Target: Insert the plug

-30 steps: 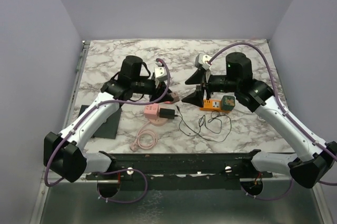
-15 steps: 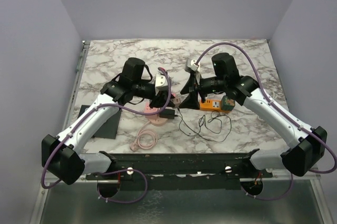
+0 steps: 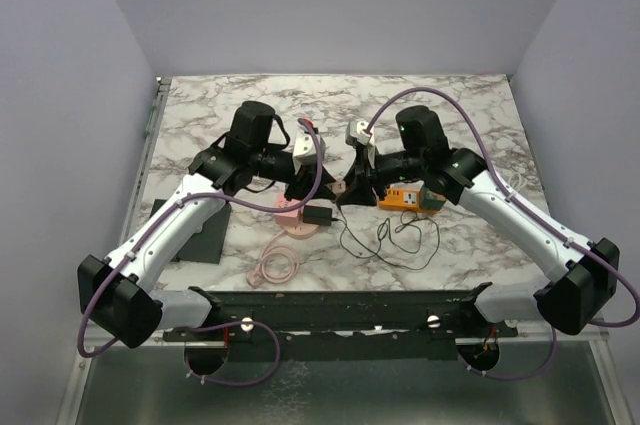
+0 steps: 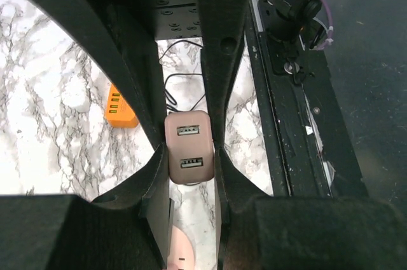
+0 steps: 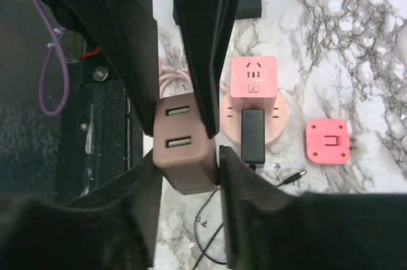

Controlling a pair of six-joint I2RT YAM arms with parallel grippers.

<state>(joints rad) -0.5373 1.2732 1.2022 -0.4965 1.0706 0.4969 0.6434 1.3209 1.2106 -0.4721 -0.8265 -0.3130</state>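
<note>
The plug (image 4: 188, 148), a dusty-pink charger block with two USB ports, hangs in the air between both arms above the table's middle. My left gripper (image 4: 189, 155) is shut on its two sides. In the right wrist view the same plug (image 5: 184, 149) sits between the fingers of my right gripper (image 5: 186, 155). Those fingers flank its lower half, and a thin gap shows at the right finger (image 5: 232, 175). A pink cube socket (image 5: 253, 78) on a round pink base lies on the marble just below, with a black adapter (image 5: 253, 133) in it.
An orange power strip (image 3: 400, 197) with a green block on it lies right of centre. Thin black cable (image 3: 390, 240) loops in front of it. A pink cable coil (image 3: 277, 265), a pink square plate (image 5: 327, 141) and a black mat (image 3: 200, 230) lie nearby.
My right arm has swung left to meet the left gripper, and its jaws have narrowed around the plug. The left gripper has kept its hold and shifted slightly right.
</note>
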